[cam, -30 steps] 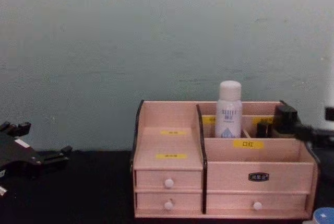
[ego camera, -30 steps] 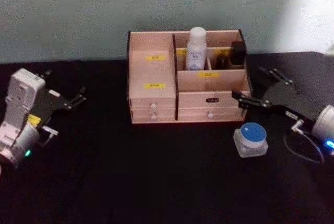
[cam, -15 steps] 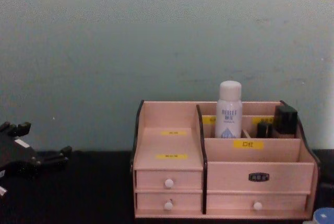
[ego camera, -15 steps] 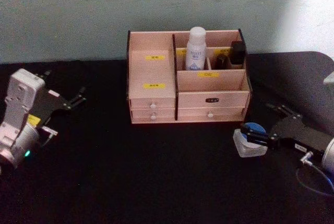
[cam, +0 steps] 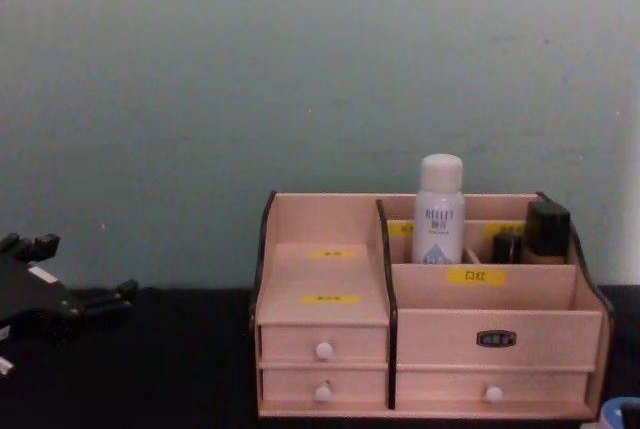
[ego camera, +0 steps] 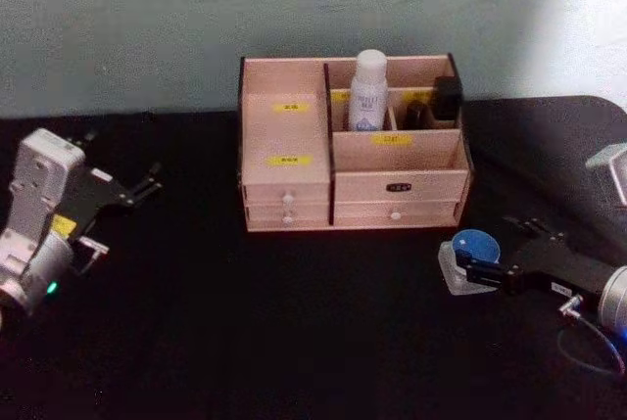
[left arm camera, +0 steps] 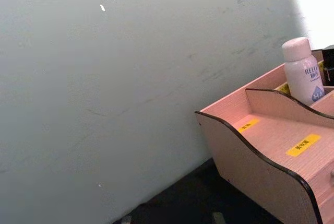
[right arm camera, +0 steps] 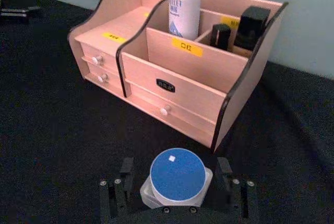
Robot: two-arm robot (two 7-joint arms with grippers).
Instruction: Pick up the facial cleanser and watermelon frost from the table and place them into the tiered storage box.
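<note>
Half done, one item is stored.
The facial cleanser stands in the tiered storage box. The watermelon frost sits at its 4 o'clock, between the open jaws of the right gripper. The left gripper idles open at 9 o'clock.

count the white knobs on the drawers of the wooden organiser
3: upper left knob, lower left knob just below it, lower right knob. The upper right drawer shows a dark plate instead.
</note>
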